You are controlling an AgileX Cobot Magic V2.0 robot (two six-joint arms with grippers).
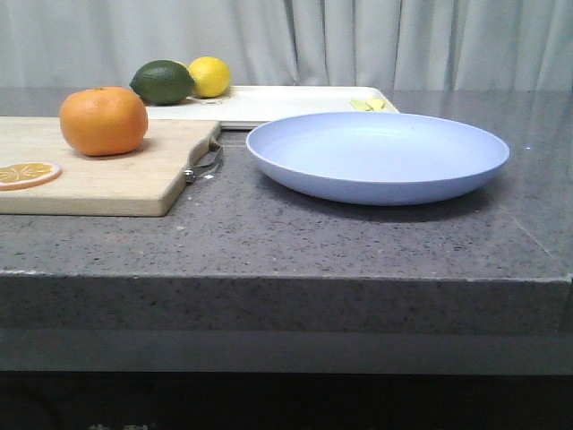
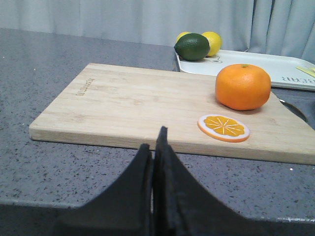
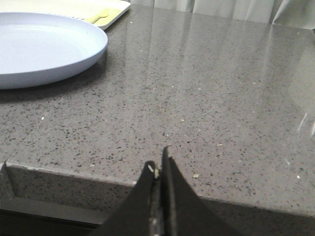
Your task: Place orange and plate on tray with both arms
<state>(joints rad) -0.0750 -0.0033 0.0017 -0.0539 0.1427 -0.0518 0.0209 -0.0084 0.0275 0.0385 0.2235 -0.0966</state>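
Nothing is lifted yet, so I judge the step in hand to be the first reach: my left gripper toward the orange, my right gripper toward the plate. Both sets of fingers are pressed together and hold nothing, each hanging back at the near edge of the counter. To do this well I should spread my left fingers wide before I come in, since the fruit is round and will roll if nudged, and close across its middle while keeping off the orange slice lying just in front of it. The orange sits on the wooden cutting board, toward its far side. For the plate, resting flat on the counter beside the board's metal handle, I reckon a pinch on the raised rim is the only hold, and the near right edge is freest. The tray lies behind both, just beyond the plate. It already carries an avocado and a lemon at its left end and something small and yellow at its right, leaving the middle for what I bring.
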